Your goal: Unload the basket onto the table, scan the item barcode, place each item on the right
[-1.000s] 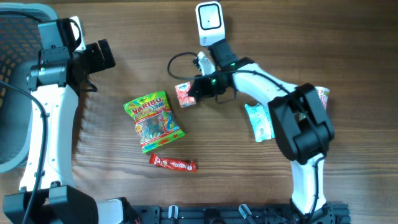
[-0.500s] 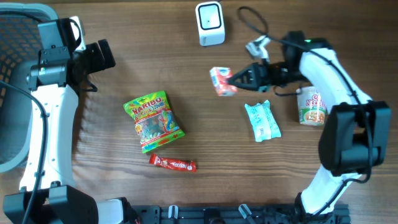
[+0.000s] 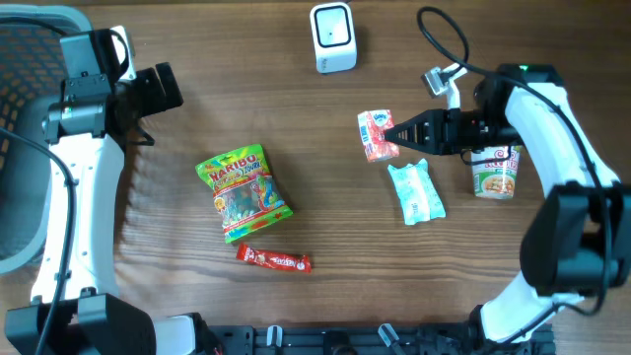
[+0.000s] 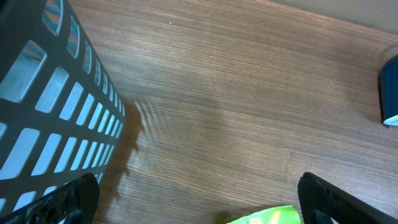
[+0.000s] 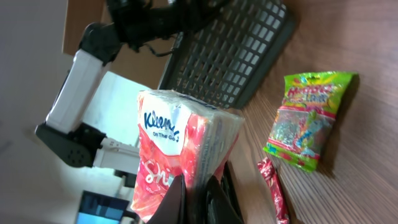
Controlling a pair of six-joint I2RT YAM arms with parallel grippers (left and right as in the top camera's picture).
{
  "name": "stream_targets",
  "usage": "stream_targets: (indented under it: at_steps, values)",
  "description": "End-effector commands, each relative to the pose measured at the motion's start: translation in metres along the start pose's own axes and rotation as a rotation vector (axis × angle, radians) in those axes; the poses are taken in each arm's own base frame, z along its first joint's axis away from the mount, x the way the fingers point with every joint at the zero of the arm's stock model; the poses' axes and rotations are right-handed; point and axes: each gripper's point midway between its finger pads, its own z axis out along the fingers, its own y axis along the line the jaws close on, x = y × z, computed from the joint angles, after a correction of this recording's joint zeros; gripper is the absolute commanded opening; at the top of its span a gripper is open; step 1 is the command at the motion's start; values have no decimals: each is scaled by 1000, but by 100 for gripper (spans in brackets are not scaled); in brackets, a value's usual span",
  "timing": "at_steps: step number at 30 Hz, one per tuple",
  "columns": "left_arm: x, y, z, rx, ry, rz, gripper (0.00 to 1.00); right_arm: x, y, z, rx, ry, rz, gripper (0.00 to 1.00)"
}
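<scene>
Right gripper [image 3: 394, 132] carried tissue pack [image 3: 375, 136] rightward, past scanner [image 3: 332, 37]; pack seemingly rotated.

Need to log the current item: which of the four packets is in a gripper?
The red Kleenex pack, pinched by the right gripper. The Haribo bag, red candy bar and pale teal packet lie untouched on the table.

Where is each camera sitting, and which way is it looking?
Overhead: above the table, looking straight down at tissues, gummies, scanner, basket; left arm and right arm show.
Left wrist: on the left arm, looking down at table and basket; its open jaws' tips show at the bottom.
Right wrist: on the right arm, looking across the table past the tissues in its shut jaws; left arm shows far off.
Shared: all three see basket and gummies.
</scene>
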Motion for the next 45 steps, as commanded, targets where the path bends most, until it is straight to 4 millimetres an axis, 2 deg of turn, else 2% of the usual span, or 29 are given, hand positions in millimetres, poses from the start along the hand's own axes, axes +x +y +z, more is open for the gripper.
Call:
stream_targets:
  at_steps: [1, 6, 10, 14, 19, 21, 23, 24, 25, 27, 29, 31, 34, 38, 41, 45]
  values:
    - [-5, 2, -5, 5, -19, 9, 100, -2, 26, 0, -16, -22, -79, 4]
    - [-5, 2, -5, 5, -19, 9, 100, -12, 50, -2, -79, -92, -58, 4]
    - [-5, 2, -5, 5, -18, 9, 100, -9, 60, -2, -68, -81, -65, 4]
    - [-5, 2, -5, 5, -18, 9, 100, 3, 49, 0, 2, -9, -84, 4]
    - [-5, 2, -5, 5, -18, 9, 100, 18, 30, 18, 13, 70, -152, 4]
    - [-5, 2, -5, 5, -18, 9, 100, 22, 12, 27, 51, 111, -129, 4]
    - [-5, 2, -5, 5, -19, 9, 100, 21, -16, 33, 144, 133, -44, 5]
    - [-5, 2, -5, 5, -18, 9, 100, 18, -35, 34, 224, 131, 12, 4]
    - [-5, 2, -5, 5, -18, 9, 100, 15, -70, 31, 394, 109, 110, 4]
    - [-5, 2, -5, 5, -19, 9, 100, 12, -120, 17, 695, 57, 177, 4]
    - [-5, 2, -5, 5, -18, 9, 100, 15, -143, 4, 902, 59, 177, 4]
    - [-5, 2, -5, 5, -18, 9, 100, 18, -152, 0, 1005, 69, 160, 4]
    - [-5, 2, -5, 5, -19, 9, 100, 19, -150, -11, 1076, 73, 196, 4]
    - [-5, 2, -5, 5, -18, 9, 100, -1, -129, -28, 1160, 59, 194, 4]
    - [-5, 2, -5, 5, -19, 9, 100, -29, -96, -45, 1245, 26, 156, 4]
    - [-5, 2, -5, 5, -18, 9, 100, -59, -54, -55, 1275, -26, 84, 4]
